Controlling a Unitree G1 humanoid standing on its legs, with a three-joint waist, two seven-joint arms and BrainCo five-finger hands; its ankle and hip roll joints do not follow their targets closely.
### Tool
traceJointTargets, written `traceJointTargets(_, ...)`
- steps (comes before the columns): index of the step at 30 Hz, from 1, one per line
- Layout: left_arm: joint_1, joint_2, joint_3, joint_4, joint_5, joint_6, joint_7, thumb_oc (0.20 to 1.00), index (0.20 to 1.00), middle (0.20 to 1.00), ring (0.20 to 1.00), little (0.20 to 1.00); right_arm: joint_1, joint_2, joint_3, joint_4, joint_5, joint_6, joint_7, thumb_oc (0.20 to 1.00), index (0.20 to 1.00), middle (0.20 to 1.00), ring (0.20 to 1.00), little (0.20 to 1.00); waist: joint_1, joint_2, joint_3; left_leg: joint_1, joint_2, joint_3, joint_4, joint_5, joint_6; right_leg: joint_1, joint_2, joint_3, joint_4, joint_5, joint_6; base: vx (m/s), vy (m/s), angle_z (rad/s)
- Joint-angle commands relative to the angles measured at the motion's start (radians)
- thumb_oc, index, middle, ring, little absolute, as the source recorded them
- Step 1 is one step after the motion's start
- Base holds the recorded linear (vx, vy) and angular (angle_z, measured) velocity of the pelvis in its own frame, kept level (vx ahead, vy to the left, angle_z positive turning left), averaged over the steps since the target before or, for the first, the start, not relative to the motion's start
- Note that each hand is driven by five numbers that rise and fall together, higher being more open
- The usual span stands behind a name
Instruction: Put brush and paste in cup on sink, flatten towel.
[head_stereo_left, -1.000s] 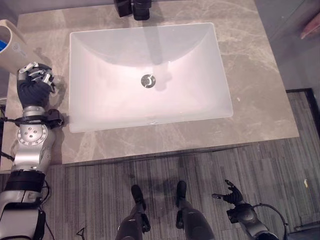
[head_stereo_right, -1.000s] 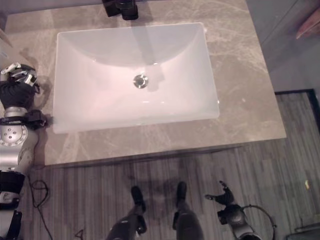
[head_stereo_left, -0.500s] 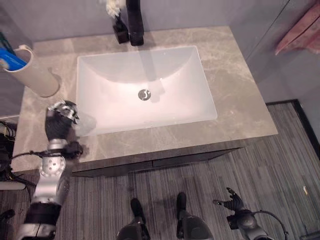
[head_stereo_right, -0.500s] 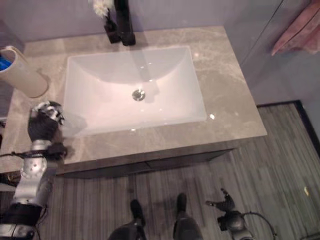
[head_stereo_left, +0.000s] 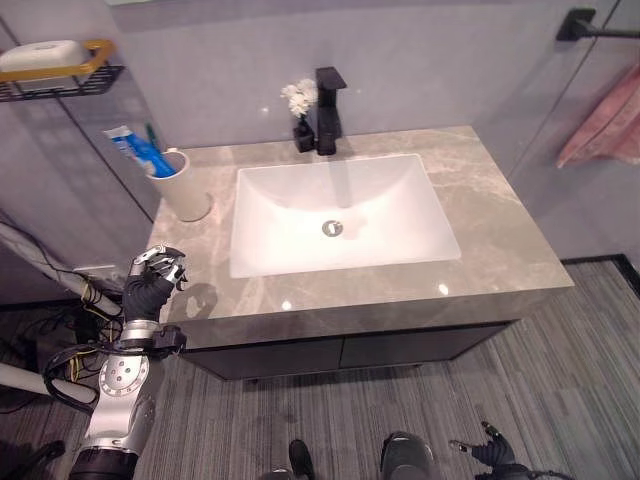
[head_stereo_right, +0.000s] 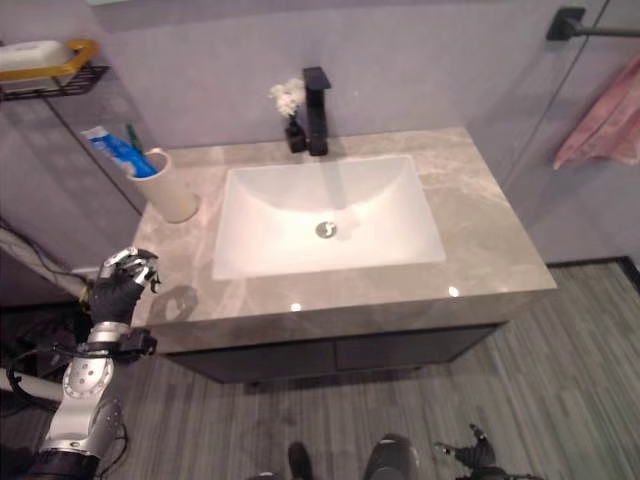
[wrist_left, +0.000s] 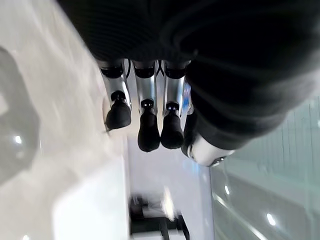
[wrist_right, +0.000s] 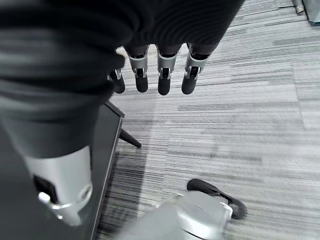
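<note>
Cup: one beige cup (head_stereo_left: 185, 186) stands upright on the grey marbled counter (head_stereo_left: 500, 215), at its far left corner, left of the white sink basin (head_stereo_left: 340, 210) and apart from it.
Paste: one blue-and-white toothpaste tube (head_stereo_left: 137, 148) stands in the cup, long axis tilted, its upper end leaning up and to the left over the rim.
Brush: one thin green brush (head_stereo_left: 152, 137) rises from the cup just beside the tube, roughly upright; its head is too small to read.
Towel: one pink towel (head_stereo_left: 606, 122) hangs at the far right, below a black bar (head_stereo_left: 598, 27) on the wall, well apart from the counter.
Left hand: the left hand (head_stereo_left: 153, 281) hovers at the near left corner of the counter, well apart from the cup; fingers curled loosely inward, holding nothing.
Right hand: the right hand (wrist_right: 150, 75) hangs low over the grey striped floor (wrist_right: 240, 125) on the near right, fingers hanging relaxed and nearly straight, holding nothing.
Faucet: one black tap (head_stereo_left: 328, 110) behind the basin, with one small dark vase of white flowers (head_stereo_left: 299, 112) just to its left.
Shelf: one wire rack (head_stereo_left: 60, 70) on the far left wall carries one white soap bar (head_stereo_left: 42, 54).
</note>
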Motion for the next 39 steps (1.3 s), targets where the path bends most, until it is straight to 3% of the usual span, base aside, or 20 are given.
traceJointTargets(1,-0.059,0.027,0.078,-0.038,0.037,-0.048,-0.003,0.200,0.200,0.200,0.200,0.200,-0.038,0.011,0.025,0.035,0.017,-0.012,0.008,1.000,1.000,1.000,1.000,1.000,-0.036,-0.013,0.028,0.100,-0.018,-0.023,-0.010,-0.093,-0.047,-0.017,0.087,0.044,-0.147,0.034,0.025,0.10,0.088,0.12)
traceJointTargets(2,-0.055,0.029,0.084,-0.044,0.035,-0.048,-0.001,0.200,0.200,0.200,0.200,0.200,-0.037,0.012,0.027,0.047,0.012,-0.009,0.008,1.000,1.000,1.000,1.000,1.000,-0.027,-0.017,0.028,0.102,-0.025,-0.015,-0.010,-0.099,-0.046,-0.017,0.063,-0.016,-0.186,0.043,0.020,0.12,0.050,0.08)
traceJointTargets(3,-0.050,0.024,0.097,-0.055,0.028,-0.044,0.003,0.200,0.200,0.200,0.200,0.200,-0.043,0.017,0.032,0.067,0.002,-0.002,0.004,1.000,1.000,1.000,1.000,1.000,-0.016,-0.026,0.031,0.107,-0.032,-0.008,-0.010,-0.105,-0.049,-0.030,0.041,-0.127,-0.235,0.062,0.016,0.10,0.021,0.05)
traceJointTargets(6,-0.047,0.017,0.106,-0.054,0.021,-0.046,0.008,0.200,0.200,0.200,0.200,0.200,-0.044,0.023,0.040,0.078,-0.001,0.000,0.006,1.000,1.000,1.000,1.000,1.000,-0.018,-0.027,0.031,0.127,-0.030,-0.010,-0.010,-0.128,-0.054,-0.054,0.059,-0.174,-0.260,0.075,0.044,0.15,-0.003,-0.19)
traceJointTargets(7,-0.046,0.014,0.108,-0.054,0.018,-0.046,0.010,0.200,0.200,0.200,0.200,0.200,-0.044,0.026,0.046,0.066,-0.004,0.002,0.005,1.000,1.000,1.000,1.000,1.000,-0.025,-0.033,0.030,0.122,-0.031,0.000,-0.010,-0.118,-0.056,-0.054,0.057,-0.191,-0.289,0.102,0.034,0.15,-0.106,-0.06)
traceJointTargets(8,-0.048,0.007,0.091,-0.057,0.020,-0.047,0.008,0.200,0.200,0.200,0.200,0.200,-0.045,0.025,0.054,0.080,-0.003,0.004,0.001,1.000,1.000,1.000,1.000,1.000,-0.026,-0.036,0.021,0.133,-0.029,-0.004,-0.010,-0.126,-0.063,-0.016,0.069,-0.182,-0.358,0.074,0.020,0.10,-0.102,0.01)
traceJointTargets(14,-0.051,-0.011,0.066,-0.061,0.006,-0.052,0.002,0.200,0.200,0.200,0.200,0.200,-0.077,-0.004,0.060,0.066,0.014,-0.004,-0.023,1.000,1.000,1.000,1.000,1.000,-0.026,-0.021,-0.007,0.132,-0.007,0.004,0.102,-0.178,-0.091,0.055,0.126,-0.194,-0.426,-0.004,-0.031,0.22,-0.107,0.04)
traceJointTargets(18,-0.060,-0.012,0.060,-0.070,-0.015,-0.066,0.003,0.200,0.200,0.200,0.200,0.200,-0.105,-0.030,0.075,-0.008,0.026,-0.022,-0.037,1.000,1.000,1.000,1.000,1.000,-0.013,-0.034,0.006,0.032,0.034,0.020,0.332,-0.108,-0.172,0.130,0.155,-0.203,-0.479,-0.033,-0.064,0.09,-0.108,0.03)
traceJointTargets(19,-0.060,-0.012,0.060,-0.070,-0.015,-0.066,0.003,0.200,0.200,0.200,0.200,0.200,-0.105,-0.029,0.075,-0.008,0.026,-0.022,-0.037,1.000,1.000,1.000,1.000,1.000,-0.013,-0.033,0.005,0.030,0.036,0.019,0.336,-0.110,-0.173,0.130,0.156,-0.204,-0.480,-0.033,-0.064,0.00,-0.075,0.08)
traceJointTargets(20,-0.072,-0.007,0.053,-0.063,-0.016,-0.071,0.009,0.200,0.200,0.200,0.200,0.200,-0.114,-0.039,0.081,-0.032,0.025,-0.027,-0.043,1.000,1.000,1.000,1.000,1.000,-0.008,-0.042,0.017,-0.003,0.050,0.022,0.397,-0.078,-0.196,0.142,0.156,-0.208,-0.485,-0.039,-0.069,0.00,-0.073,0.03)
traceJointTargets(21,-0.086,-0.002,0.048,-0.061,-0.013,-0.072,0.020,0.200,0.200,0.200,0.200,0.200,-0.118,-0.039,0.084,-0.039,0.026,-0.027,-0.045,1.000,1.000,1.000,1.000,1.000,-0.005,-0.049,0.022,-0.033,0.080,0.038,0.414,-0.065,-0.201,0.146,0.151,-0.217,-0.488,-0.047,-0.072,0.07,-0.074,0.01)
traceJointTargets(22,-0.102,0.004,0.040,-0.053,-0.013,-0.069,0.022,0.200,0.200,0.200,0.200,0.200,-0.116,-0.039,0.086,-0.038,0.031,-0.030,-0.051,1.000,1.000,1.000,1.000,1.000,-0.007,-0.049,0.024,-0.036,0.143,0.077,0.393,-0.086,-0.206,0.163,0.149,-0.220,-0.487,-0.065,-0.056,0.13,0.003,0.16)
traceJointTargets(23,-0.107,0.017,0.032,-0.053,-0.007,-0.071,0.021,0.200,0.200,0.200,0.200,0.200,-0.119,-0.043,0.084,-0.035,0.033,-0.024,-0.060,1.000,1.000,1.000,1.000,1.000,0.008,-0.062,0.021,-0.066,0.149,0.068,0.302,-0.116,-0.191,0.191,0.138,-0.211,-0.514,-0.068,-0.044,0.13,0.035,0.37)
traceJointTargets(24,-0.108,0.018,0.031,-0.052,-0.007,-0.072,0.021,0.200,0.200,0.200,0.200,0.200,-0.119,-0.042,0.084,-0.034,0.033,-0.024,-0.060,1.000,1.000,1.000,1.000,1.000,0.008,-0.063,0.021,-0.065,0.147,0.068,0.299,-0.115,-0.189,0.191,0.137,-0.211,-0.515,-0.067,-0.043,0.07,0.101,0.29)
traceJointTargets(25,-0.091,0.025,0.045,-0.060,0.010,-0.076,0.036,0.200,0.200,0.200,0.200,0.200,-0.140,-0.045,0.085,-0.020,0.027,-0.021,-0.067,1.000,1.000,1.000,1.000,1.000,0.030,-0.070,0.019,-0.109,0.131,-0.019,0.213,-0.061,-0.183,0.186,0.134,-0.177,-0.529,-0.050,-0.047,0.01,0.067,0.05)
traceJointTargets(26,-0.091,0.025,0.045,-0.060,0.010,-0.076,0.036,0.200,0.200,0.200,0.200,0.200,-0.140,-0.045,0.086,-0.019,0.027,-0.022,-0.067,1.000,1.000,1.000,1.000,1.000,0.030,-0.070,0.019,-0.107,0.130,-0.019,0.209,-0.059,-0.183,0.186,0.133,-0.178,-0.529,-0.050,-0.046,0.05,0.108,-0.25)
traceJointTargets(28,-0.062,0.020,0.077,-0.072,-0.001,-0.090,0.042,0.200,0.200,0.200,0.200,0.200,-0.154,-0.041,0.092,0.018,0.020,-0.015,-0.070,1.000,1.000,1.000,1.000,1.000,0.043,-0.061,0.020,-0.142,0.198,-0.071,0.090,0.059,-0.214,0.188,0.122,-0.135,-0.533,-0.045,-0.034,0.08,0.158,-0.43)
traceJointTargets(30,-0.037,0.016,0.099,-0.084,-0.009,-0.091,0.032,0.200,0.200,0.200,0.200,0.200,-0.162,-0.039,0.098,0.058,0.015,-0.009,-0.066,1.000,1.000,1.000,1.000,1.000,0.060,-0.050,0.028,-0.125,0.211,-0.076,0.056,0.069,-0.214,0.192,0.119,-0.116,-0.507,-0.063,-0.029,0.09,0.176,-0.55)
traceJointTargets(34,0.040,-0.013,0.130,-0.118,-0.006,-0.089,0.013,0.200,0.200,0.200,0.200,0.200,-0.161,-0.028,0.075,0.102,0.002,0.000,-0.069,1.000,1.000,1.000,1.000,1.000,0.069,-0.026,0.024,-0.072,0.167,-0.075,0.008,0.058,-0.191,0.189,0.102,-0.087,-0.483,-0.049,-0.029,0.08,0.191,-0.48)
traceJointTargets(39,0.103,-0.023,0.162,-0.125,-0.013,-0.081,-0.006,0.200,0.200,0.200,0.200,0.200,-0.158,-0.007,0.069,0.113,-0.009,0.007,-0.055,1.000,1.000,1.000,1.000,1.000,0.076,-0.023,0.007,-0.019,0.119,-0.036,-0.010,0.028,-0.159,0.203,0.077,-0.056,-0.507,-0.020,-0.005,0.06,0.198,-0.08)
